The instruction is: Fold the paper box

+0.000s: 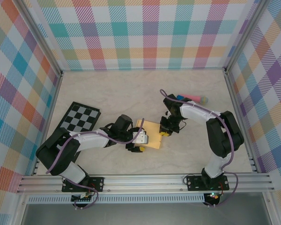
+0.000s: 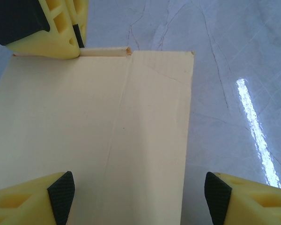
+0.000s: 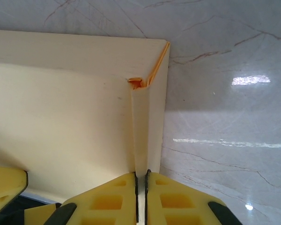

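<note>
The paper box (image 1: 152, 130) is a pale yellow card sheet lying flat on the marble table between my two arms. My left gripper (image 1: 139, 143) hovers open over its near side. In the left wrist view the box (image 2: 93, 131) lies under the open left gripper (image 2: 139, 199), whose one pad sits over the card and the other over bare table. My right gripper (image 1: 165, 132) is at the box's right edge. In the right wrist view it (image 3: 141, 187) is shut on a narrow upright flap (image 3: 143, 126) of the box (image 3: 61, 126).
A black-and-white checkered board (image 1: 82, 117) lies at the left. A pink stick with a blue end (image 1: 193, 98) rests behind the right arm. Checkered walls close in the marble table (image 1: 122, 93) on three sides.
</note>
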Robot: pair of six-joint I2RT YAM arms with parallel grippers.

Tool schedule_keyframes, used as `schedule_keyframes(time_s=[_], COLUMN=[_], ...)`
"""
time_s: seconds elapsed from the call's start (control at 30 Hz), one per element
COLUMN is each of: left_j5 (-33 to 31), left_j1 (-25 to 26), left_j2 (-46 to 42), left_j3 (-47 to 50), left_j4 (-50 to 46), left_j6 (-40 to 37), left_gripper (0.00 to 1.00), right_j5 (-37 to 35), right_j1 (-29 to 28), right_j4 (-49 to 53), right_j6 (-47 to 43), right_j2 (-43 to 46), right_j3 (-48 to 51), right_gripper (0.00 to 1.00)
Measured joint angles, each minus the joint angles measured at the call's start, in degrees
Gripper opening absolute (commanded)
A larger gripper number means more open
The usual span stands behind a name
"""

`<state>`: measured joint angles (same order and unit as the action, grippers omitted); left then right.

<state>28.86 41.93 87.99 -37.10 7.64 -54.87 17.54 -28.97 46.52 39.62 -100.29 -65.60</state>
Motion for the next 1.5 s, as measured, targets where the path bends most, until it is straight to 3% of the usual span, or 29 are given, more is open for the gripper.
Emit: schedule_keyframes(time_s=[0.27, 0.33, 0.37, 0.63, 0.8, 1.07, 1.5], left_j5=[-0.04, -0.48, -0.96, -5.18, -7.45, -8.72, -2.58], left_j1=[0.0, -0.04, -0.13, -2.01, -3.61, -4.96, -4.98], left_j2=[-10.45, -14.67, -17.07, -30.77, -31.8, -31.65, -30.29], left_j3=[0.0, 0.0, 0.0, 3.48, 5.05, 6.14, 6.47], left_j4=[-4.92, -6.47, -7.26, -12.52, -16.26, -14.47, -9.49], left_j6=[-0.46, -1.11, -1.66, -9.33, -13.97, -17.22, -18.29], left_gripper=[0.81, 0.97, 1.0, 1.0, 1.0, 0.98, 0.95], right_j5=[-0.61, -0.76, -0.74, 4.74, 11.54, 19.12, 25.22], right_j1=[-0.02, 0.0, 0.09, 5.09, 9.64, 10.08, 10.08], right_j4=[1.27, 2.75, 3.76, 11.02, 16.02, 20.81, 25.64], right_j6=[-1.49, -2.62, -3.34, -11.67, -17.84, -25.44, -32.87], right_j2=[0.2, 0.2, 0.2, 0.2, -0.22, -0.81, -1.99], right_j3=[-0.46, -1.31, -2.03, -8.0, -8.13, -7.93, -6.12], right_gripper=[0.07, 0.07, 0.06, 0.05, 0.04, 0.04, 0.03])
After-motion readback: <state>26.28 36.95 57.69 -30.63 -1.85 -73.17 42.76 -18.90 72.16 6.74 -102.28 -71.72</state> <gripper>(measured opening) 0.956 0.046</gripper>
